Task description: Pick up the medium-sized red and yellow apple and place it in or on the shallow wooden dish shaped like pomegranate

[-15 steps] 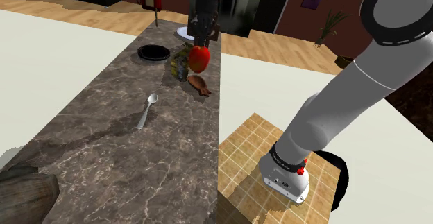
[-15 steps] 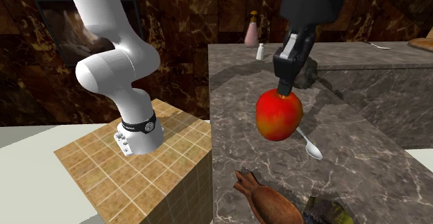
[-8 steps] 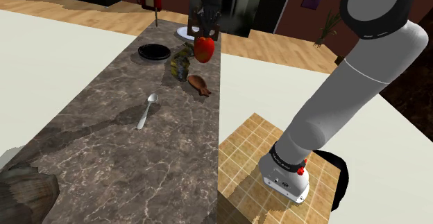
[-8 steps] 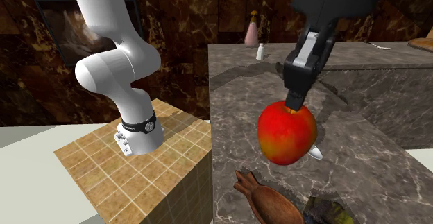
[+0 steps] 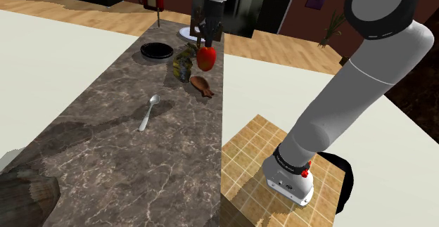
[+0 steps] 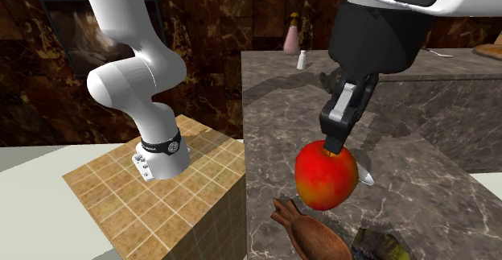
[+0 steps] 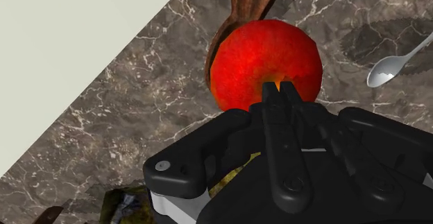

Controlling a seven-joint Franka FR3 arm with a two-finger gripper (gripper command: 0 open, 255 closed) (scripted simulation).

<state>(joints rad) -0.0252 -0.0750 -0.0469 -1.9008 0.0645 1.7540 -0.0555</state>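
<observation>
Dark marbled table (image 5: 105, 169) stretching away through room. Silver spoon (image 5: 148, 113) lying nearest. Shallow brown wooden pomegranate-shaped dish (image 5: 202, 86) sitting empty beyond. Black jaws clamping red-and-yellow apple (image 5: 205, 57) at top, hanging it above dish. Pick done; lowering, releasing pending.

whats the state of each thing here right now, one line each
black end effector: shut on the red and yellow apple
red and yellow apple: in the air, clasped at its top, not touching the dish
brown wooden pomegranate-shaped dish: empty, lying on the dark marble counter
silver spoon: lying flat on the counter
black round plate: empty, flat on the counter
</observation>
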